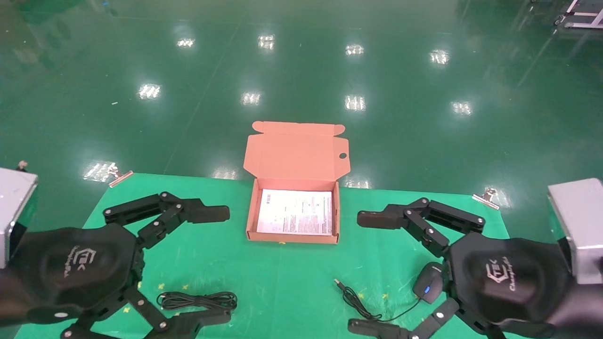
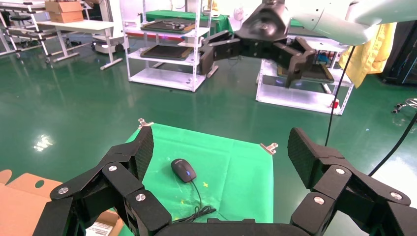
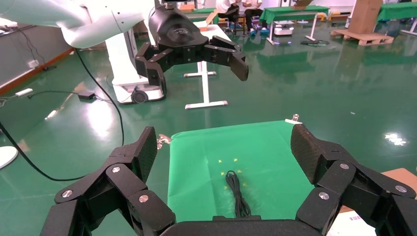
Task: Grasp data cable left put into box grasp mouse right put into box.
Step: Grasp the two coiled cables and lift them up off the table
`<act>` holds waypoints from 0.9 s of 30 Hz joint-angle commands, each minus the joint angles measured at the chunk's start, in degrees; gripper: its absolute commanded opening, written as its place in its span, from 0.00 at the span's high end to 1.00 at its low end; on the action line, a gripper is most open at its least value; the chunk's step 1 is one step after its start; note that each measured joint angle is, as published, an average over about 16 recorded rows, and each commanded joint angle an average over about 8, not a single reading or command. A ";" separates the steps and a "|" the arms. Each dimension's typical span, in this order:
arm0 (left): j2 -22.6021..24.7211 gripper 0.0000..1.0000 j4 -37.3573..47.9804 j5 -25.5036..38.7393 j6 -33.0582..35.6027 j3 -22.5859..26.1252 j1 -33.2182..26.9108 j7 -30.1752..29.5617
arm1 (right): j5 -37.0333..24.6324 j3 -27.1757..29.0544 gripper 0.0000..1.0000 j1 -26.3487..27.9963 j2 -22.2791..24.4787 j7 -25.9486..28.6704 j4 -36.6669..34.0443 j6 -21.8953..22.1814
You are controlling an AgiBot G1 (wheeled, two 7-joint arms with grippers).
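The open orange-brown box (image 1: pixel 292 238) sits mid-table at the far edge, lid (image 1: pixel 297 153) folded back, a white printed sheet (image 1: pixel 296 212) inside. The data cable (image 1: pixel 198 300) lies coiled on the green cloth near the front left; it also shows in the right wrist view (image 3: pixel 237 194). The black mouse (image 1: pixel 427 282) with a blue light lies front right, its cord ending in a USB plug (image 1: pixel 338 282); it also shows in the left wrist view (image 2: pixel 183 170). My left gripper (image 1: pixel 212 266) hovers open and empty above the cable. My right gripper (image 1: pixel 372 273) hovers open and empty beside the mouse.
The green cloth (image 1: pixel 282 278) covers the table, held by metal clips (image 1: pixel 120 175) at the far corners. Beyond the far edge is shiny green floor. Shelving racks (image 2: pixel 167 44) stand farther off on the floor.
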 commanded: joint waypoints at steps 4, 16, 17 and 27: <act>0.54 0.00 -0.84 3.68 -0.03 1.65 -2.01 -0.47 | -3.73 -0.84 0.00 1.66 0.77 -0.99 0.85 -0.21; 5.40 0.00 2.40 21.25 4.51 12.96 -12.19 -3.14 | -24.27 -7.95 0.00 10.76 -1.25 -10.07 3.37 -1.86; 5.81 0.00 2.38 23.43 4.79 14.54 -13.35 -3.25 | -26.25 -8.87 0.00 11.45 -1.67 -11.14 3.45 -1.95; 11.02 0.00 1.68 44.24 4.92 32.25 -24.77 -4.51 | -44.08 -18.08 0.00 14.43 -6.42 -20.00 3.78 -0.33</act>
